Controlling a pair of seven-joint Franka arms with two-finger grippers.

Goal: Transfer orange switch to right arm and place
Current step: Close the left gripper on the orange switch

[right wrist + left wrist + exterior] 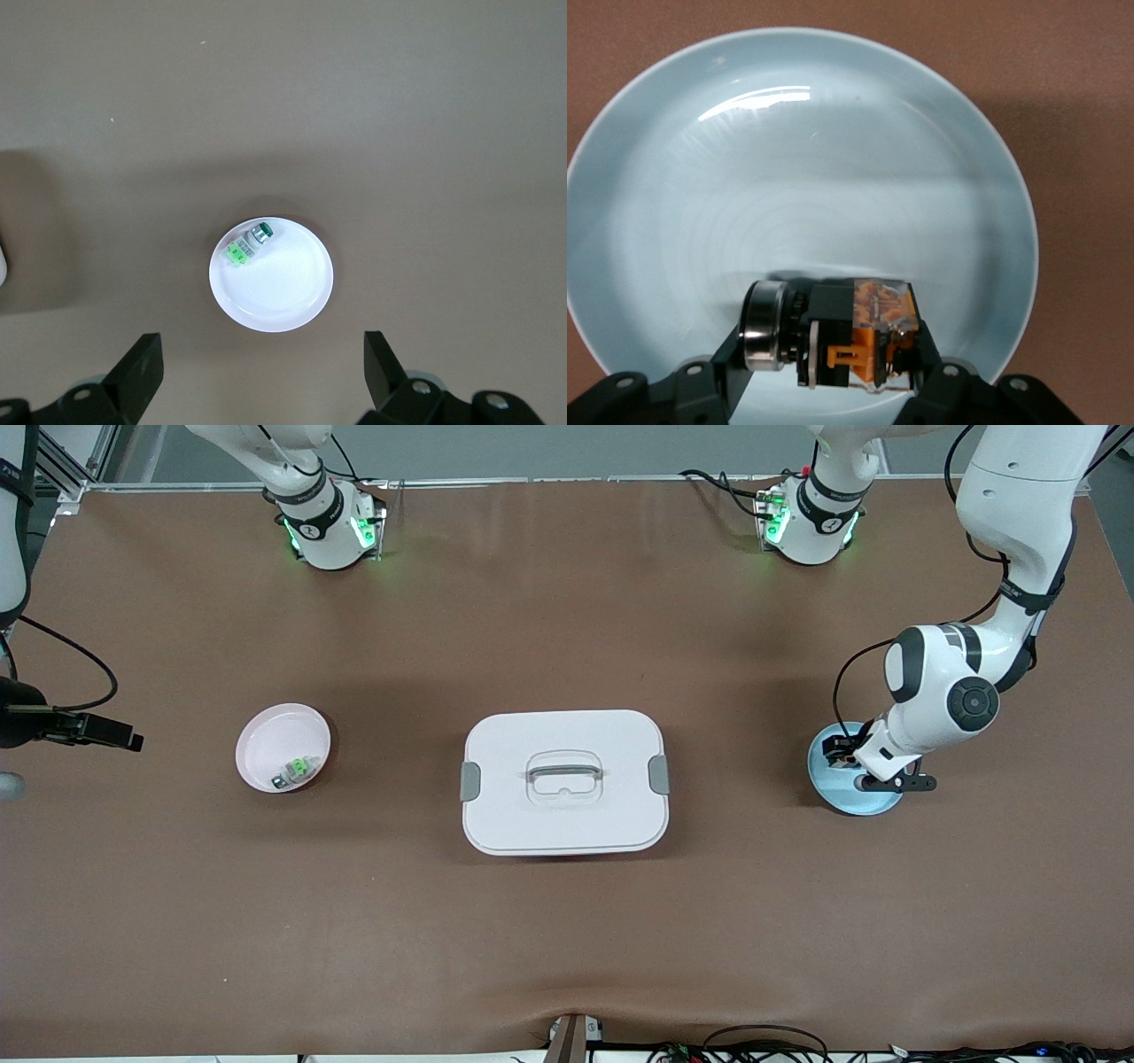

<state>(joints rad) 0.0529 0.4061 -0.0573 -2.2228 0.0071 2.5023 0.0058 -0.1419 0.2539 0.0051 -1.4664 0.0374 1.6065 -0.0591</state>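
The orange switch [864, 332], a small black block with an orange band and a silver round end, lies low over the pale blue plate [806, 159]. My left gripper [833, 359] is shut on it, one finger against each end. In the front view this gripper [842, 755] is down in the blue plate [873, 804] at the left arm's end of the table. My right gripper [261, 341] is open and empty, high over the table beside the pink plate [283, 297]. It shows at the edge of the front view [111, 735].
A white lidded box [567, 815] with a grey handle stands mid-table between the two plates. The pink plate [266, 735] holds a small clear-and-silver piece with a green mark [297, 771], which also shows in the right wrist view [248, 243].
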